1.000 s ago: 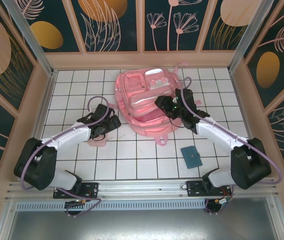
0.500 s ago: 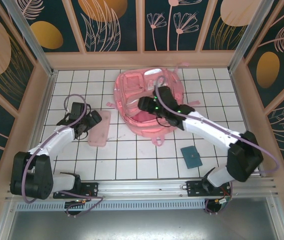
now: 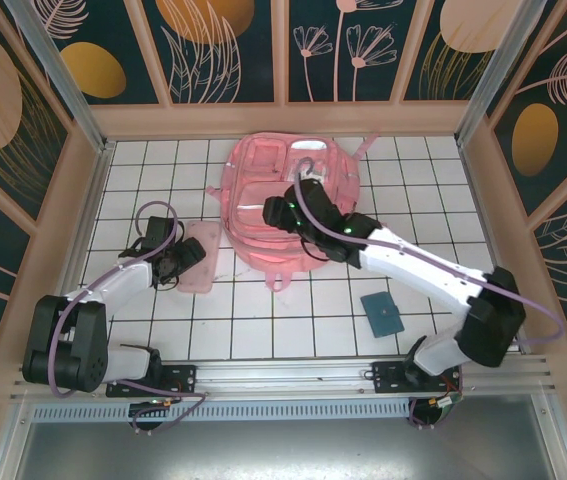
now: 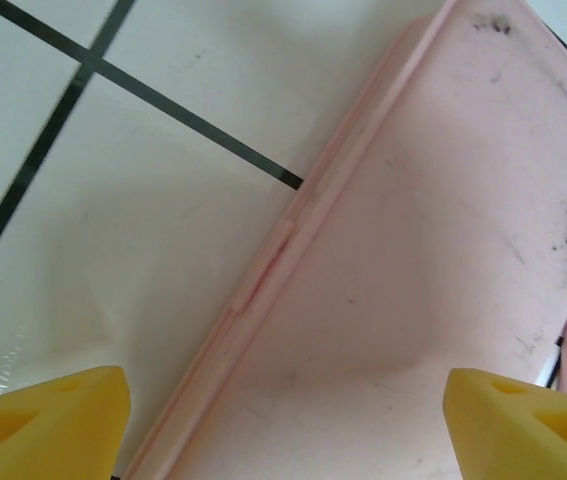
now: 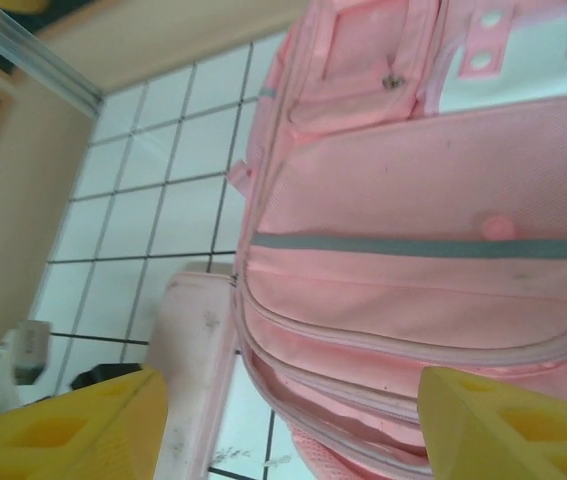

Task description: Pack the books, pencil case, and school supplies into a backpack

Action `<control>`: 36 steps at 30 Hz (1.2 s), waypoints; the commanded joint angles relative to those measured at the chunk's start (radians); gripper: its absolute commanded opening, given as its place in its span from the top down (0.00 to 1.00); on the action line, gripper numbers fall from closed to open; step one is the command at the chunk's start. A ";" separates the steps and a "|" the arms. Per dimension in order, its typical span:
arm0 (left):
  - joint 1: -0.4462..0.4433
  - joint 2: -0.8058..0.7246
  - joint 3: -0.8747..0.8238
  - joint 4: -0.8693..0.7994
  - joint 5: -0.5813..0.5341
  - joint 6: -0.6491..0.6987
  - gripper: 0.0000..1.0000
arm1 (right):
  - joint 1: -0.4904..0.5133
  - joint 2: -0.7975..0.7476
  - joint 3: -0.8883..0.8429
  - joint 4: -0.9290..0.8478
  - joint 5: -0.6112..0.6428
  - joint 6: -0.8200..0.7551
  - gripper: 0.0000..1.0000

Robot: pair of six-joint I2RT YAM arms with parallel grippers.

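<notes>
The backpack now lies flat, with the right gripper shifted over its middle, jaws spread. The left gripper, also spread, straddles the pencil case just beside the backpack. This looks like the pickup step; next it must close squarely.

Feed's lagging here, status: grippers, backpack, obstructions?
Left gripper open above pencil case. Right gripper open above backpack. Backpack flat, front up. Teal item lies apart.
</notes>
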 commanded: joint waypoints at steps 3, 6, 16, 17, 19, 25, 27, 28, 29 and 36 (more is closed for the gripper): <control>0.006 -0.005 -0.032 0.035 0.062 0.022 0.25 | -0.016 0.055 0.044 -0.013 -0.236 -0.085 0.32; 0.006 -0.012 -0.049 0.031 0.086 0.025 0.27 | -0.012 0.195 0.099 0.028 -0.404 -0.079 0.34; 0.004 -0.098 -0.155 0.087 0.248 -0.022 0.46 | 0.003 0.544 0.286 0.048 -0.592 -0.064 0.54; 0.003 -0.107 -0.160 0.086 0.252 -0.029 0.47 | 0.005 0.569 0.298 0.039 -0.596 -0.067 0.54; 0.003 -0.119 -0.166 0.079 0.251 -0.040 0.48 | 0.008 0.602 0.308 0.024 -0.594 -0.071 0.53; 0.004 -0.174 -0.143 0.016 0.211 -0.051 0.39 | 0.033 0.661 0.345 -0.023 -0.589 -0.106 0.49; 0.004 -0.205 -0.120 -0.032 0.174 -0.051 0.39 | 0.045 0.671 0.352 -0.039 -0.550 -0.114 0.48; 0.003 -0.217 -0.113 -0.054 0.156 -0.053 0.39 | 0.052 0.675 0.357 -0.046 -0.532 -0.117 0.47; 0.003 -0.231 -0.109 -0.076 0.135 -0.058 0.40 | 0.057 0.685 0.364 -0.055 -0.519 -0.123 0.47; 0.003 -0.235 -0.142 -0.064 0.113 -0.076 0.58 | 0.078 0.778 0.428 -0.100 -0.484 -0.127 0.37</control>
